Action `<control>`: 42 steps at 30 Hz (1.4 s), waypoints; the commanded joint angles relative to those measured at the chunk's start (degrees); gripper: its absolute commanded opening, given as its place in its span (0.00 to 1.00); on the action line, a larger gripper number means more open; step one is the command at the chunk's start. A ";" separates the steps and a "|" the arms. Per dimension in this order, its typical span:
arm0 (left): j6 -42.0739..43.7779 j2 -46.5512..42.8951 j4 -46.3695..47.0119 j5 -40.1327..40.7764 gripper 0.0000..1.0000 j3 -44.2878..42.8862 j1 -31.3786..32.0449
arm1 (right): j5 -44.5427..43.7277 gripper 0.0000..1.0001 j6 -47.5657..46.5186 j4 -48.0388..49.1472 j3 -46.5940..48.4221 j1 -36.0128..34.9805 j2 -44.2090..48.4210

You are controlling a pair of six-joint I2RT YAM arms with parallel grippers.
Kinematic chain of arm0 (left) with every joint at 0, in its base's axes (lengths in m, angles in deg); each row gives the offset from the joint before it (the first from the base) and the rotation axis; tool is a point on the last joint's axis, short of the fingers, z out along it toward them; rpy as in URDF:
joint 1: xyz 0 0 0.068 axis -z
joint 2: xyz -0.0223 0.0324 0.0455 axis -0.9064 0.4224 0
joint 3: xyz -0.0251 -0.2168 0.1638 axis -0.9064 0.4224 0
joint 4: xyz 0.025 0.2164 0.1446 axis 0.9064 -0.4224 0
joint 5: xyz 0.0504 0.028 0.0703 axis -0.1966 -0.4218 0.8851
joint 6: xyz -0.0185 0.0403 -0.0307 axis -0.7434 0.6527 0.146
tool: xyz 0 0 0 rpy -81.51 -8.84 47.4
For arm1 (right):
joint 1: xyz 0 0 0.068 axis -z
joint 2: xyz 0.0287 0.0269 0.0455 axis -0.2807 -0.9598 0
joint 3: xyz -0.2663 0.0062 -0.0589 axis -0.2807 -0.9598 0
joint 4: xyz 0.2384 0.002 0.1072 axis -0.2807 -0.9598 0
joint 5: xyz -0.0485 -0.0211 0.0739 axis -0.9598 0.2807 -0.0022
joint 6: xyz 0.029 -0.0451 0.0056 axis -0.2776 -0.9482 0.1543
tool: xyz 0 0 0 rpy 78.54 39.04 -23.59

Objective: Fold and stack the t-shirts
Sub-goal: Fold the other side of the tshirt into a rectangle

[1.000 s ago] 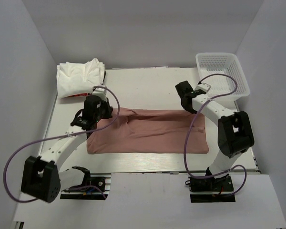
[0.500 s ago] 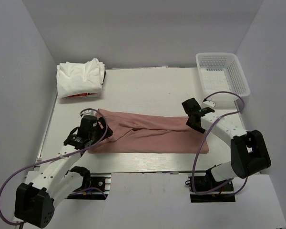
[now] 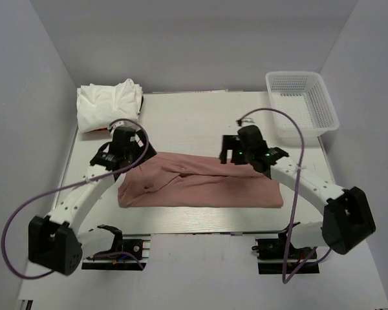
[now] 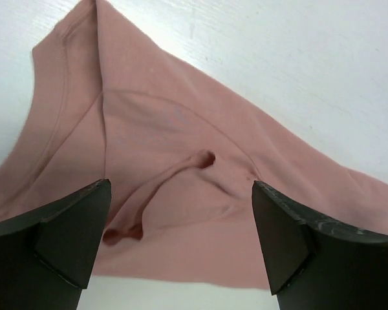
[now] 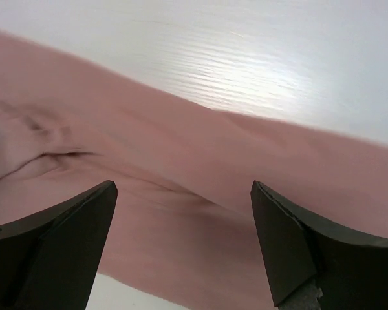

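Note:
A dusty pink t-shirt lies as a long folded band across the middle of the table, plain side up, with a crumpled sleeve at its left end. My left gripper hovers open over that left end, nothing between its fingers. My right gripper hangs open above the band's far edge near the middle, empty over pink cloth. A pile of white t-shirts, with red print showing at its lower edge, sits at the far left corner.
A white mesh basket stands at the far right corner. The white tabletop shows between the pink shirt and the back wall. Purple cables loop off both arms.
Both grippers held the shirt's far edge, carried it toward the near side, then opened and let go. The right one has since lifted and moved left toward the middle.

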 commanded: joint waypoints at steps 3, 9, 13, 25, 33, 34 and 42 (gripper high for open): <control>-0.73 9.85 -2.78 4.92 0.99 -10.97 -1.51 | 13.39 0.90 -19.33 12.23 12.21 -11.81 -14.13; -5.48 14.79 -12.63 3.45 0.99 -14.07 -5.20 | 18.67 0.90 -31.10 16.80 23.41 -17.80 -29.45; -7.51 9.63 -13.87 -0.59 0.99 -8.19 -6.61 | 19.20 0.88 -32.18 20.67 29.71 -19.65 -36.64; -6.37 3.98 -18.62 0.10 0.99 -2.21 -6.61 | 19.47 0.53 -31.12 21.37 32.83 -22.90 -41.85; -6.37 2.84 -18.35 0.01 0.99 -2.21 -6.61 | 16.83 0.60 -30.16 22.34 29.22 -23.52 -41.50; -6.37 2.83 -18.35 0.01 0.99 -2.21 -6.61 | 15.52 0.57 -30.07 22.43 29.31 -23.78 -41.76; -6.37 -0.33 -18.35 0.01 0.99 -1.68 -6.61 | 9.79 0.08 -28.05 29.55 23.17 -23.96 -37.02</control>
